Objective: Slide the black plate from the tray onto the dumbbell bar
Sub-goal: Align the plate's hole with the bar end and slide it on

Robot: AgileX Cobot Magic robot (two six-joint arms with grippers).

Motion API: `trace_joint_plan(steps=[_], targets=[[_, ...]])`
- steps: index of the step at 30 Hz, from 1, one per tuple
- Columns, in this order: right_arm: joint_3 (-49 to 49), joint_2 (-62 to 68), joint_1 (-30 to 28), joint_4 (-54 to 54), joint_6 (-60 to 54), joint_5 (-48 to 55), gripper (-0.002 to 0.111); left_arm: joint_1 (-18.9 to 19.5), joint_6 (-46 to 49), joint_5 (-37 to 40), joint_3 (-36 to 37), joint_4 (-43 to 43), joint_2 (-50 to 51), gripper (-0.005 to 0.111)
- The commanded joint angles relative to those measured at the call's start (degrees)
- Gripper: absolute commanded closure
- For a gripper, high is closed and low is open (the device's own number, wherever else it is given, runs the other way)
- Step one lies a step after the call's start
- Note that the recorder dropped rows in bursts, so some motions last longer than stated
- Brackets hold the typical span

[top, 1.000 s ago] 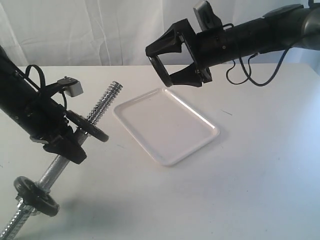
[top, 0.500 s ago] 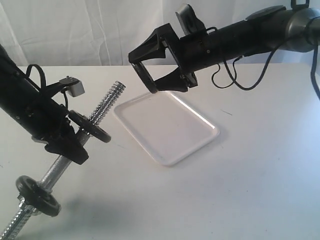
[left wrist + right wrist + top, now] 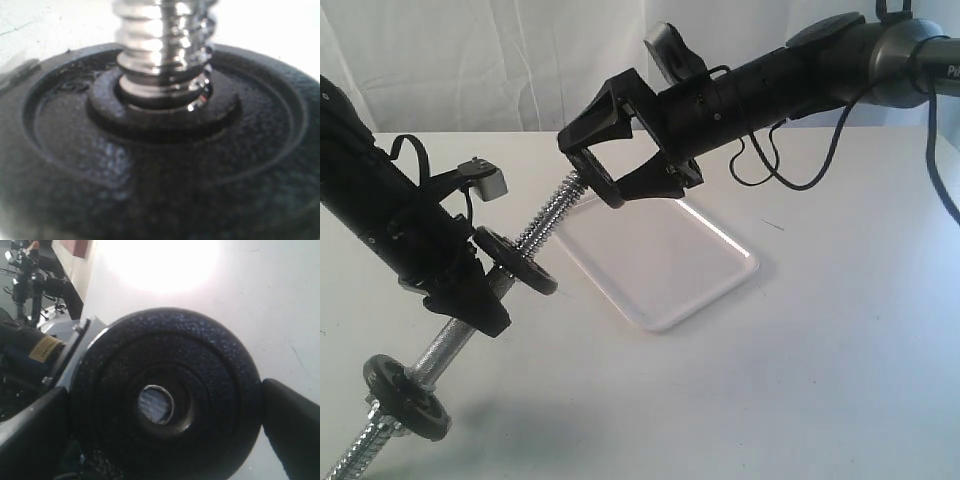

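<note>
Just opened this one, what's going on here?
The left gripper holds the dumbbell bar tilted, with two black discs already on it. The right gripper has the black plate between its jaws at the bar's upper threaded end; the bar's tip shows through the centre hole. The tray lies nearby.

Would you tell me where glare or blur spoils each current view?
Exterior view: sharp, soft shadows on the table, a bright streak along the tray rim. Left wrist view: the near face of the disc is blurred, and highlights glint on the dumbbell bar. Right wrist view: a blown-out white patch on the table beyond the black plate, whose texture is sharp.
</note>
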Motion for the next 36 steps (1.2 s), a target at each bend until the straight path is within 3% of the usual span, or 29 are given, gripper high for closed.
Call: trace_joint_plan(steps=[1,36], targets=[[-0.2,-1.4,0.1,1.4,0.4,1.4,0.108,-0.1,-0.3,4.2,-1.0,-6.4,-3.3,0.107],[-0.1,-3.4,0.6,2.0,0.3,1.4,0.108,-0.1,-0.5,3.6,-1.0,-5.9,-3.3,0.107]])
